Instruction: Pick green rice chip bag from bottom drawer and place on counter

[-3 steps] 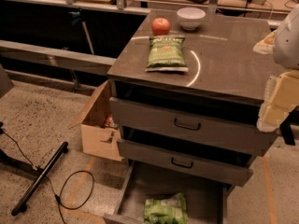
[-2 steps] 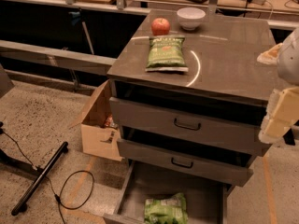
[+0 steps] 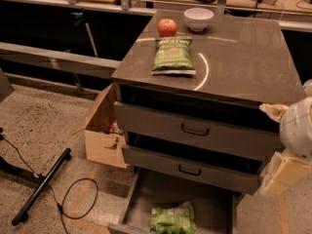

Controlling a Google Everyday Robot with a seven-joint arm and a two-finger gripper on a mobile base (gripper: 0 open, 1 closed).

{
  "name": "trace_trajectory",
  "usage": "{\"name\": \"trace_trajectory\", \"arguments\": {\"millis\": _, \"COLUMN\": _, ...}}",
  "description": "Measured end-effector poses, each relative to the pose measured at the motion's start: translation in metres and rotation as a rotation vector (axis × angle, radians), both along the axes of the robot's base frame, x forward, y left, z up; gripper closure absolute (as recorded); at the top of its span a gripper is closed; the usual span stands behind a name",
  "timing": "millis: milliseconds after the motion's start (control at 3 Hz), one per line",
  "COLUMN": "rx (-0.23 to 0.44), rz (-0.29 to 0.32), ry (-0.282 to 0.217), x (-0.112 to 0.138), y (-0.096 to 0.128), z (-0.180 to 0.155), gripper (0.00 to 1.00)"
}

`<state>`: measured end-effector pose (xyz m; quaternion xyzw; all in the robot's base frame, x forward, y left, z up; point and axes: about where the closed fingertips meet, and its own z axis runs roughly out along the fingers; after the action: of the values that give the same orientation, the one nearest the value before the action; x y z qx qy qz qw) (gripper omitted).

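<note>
Hanging at the 4 o'clock edge of the view, the claw (image 3: 284,173) is recorded as a pale cream piece under a rounded white arm housing, beside the right end of the drawer fronts and touching nothing that can be seen. How far it is open cannot be told; nothing is seen to be held in it.

- Bottom drawer (image 3: 212,204): at 6 o'clock, pulled out, grey floor exposed.
- Green rice chip bag (image 3: 172,218): laid flat on that drawer's floor, near its front, well apart from the claw.
- Two closed-looking drawer fronts, upper (image 3: 161,123) and lower (image 3: 156,161): stacked above the bottom drawer, each fitted with a black handle, a dark gap above each.
- Table (image 3: 243,57): the dark top, crossed by a thin white curved line (image 3: 205,72).
- Olive-green bag (image 3: 173,56): flat on the table, toward 12 o'clock.
- Apple (image 3: 167,27) and white bowl (image 3: 198,18): at the table's far edge, 12 o'clock.
- Cardboard box (image 3: 102,135): on the floor at 9 o'clock, against the cabinet.
- Black cable (image 3: 78,199): looped on the floor at 8 o'clock.
</note>
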<state>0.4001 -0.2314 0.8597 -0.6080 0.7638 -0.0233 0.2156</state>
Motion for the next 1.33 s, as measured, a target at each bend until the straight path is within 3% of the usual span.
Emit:
{"name": "trace_trajectory", "arguments": {"millis": 333, "rx": -0.001, "rz": 0.066, "ry": -0.025, "x": 0.006, "y": 0.014, "z": -0.066, "gripper": 0.0}}
{"name": "trace_trajectory", "arguments": {"millis": 667, "rx": -0.001, "rz": 0.046, "ry": -0.096, "x": 0.022, "y": 0.013, "z": -0.061, "gripper": 0.0}}
{"name": "trace_trajectory", "arguments": {"millis": 1000, "rx": -0.009, "rz": 0.051, "ry": -0.092, "x": 0.023, "y": 0.017, "z": -0.067, "gripper": 0.0}}
{"name": "trace_trajectory", "arguments": {"millis": 1333, "rx": -0.018, "rz": 0.107, "ry": -0.102, "x": 0.031, "y": 0.027, "z": -0.096, "gripper": 0.0}}
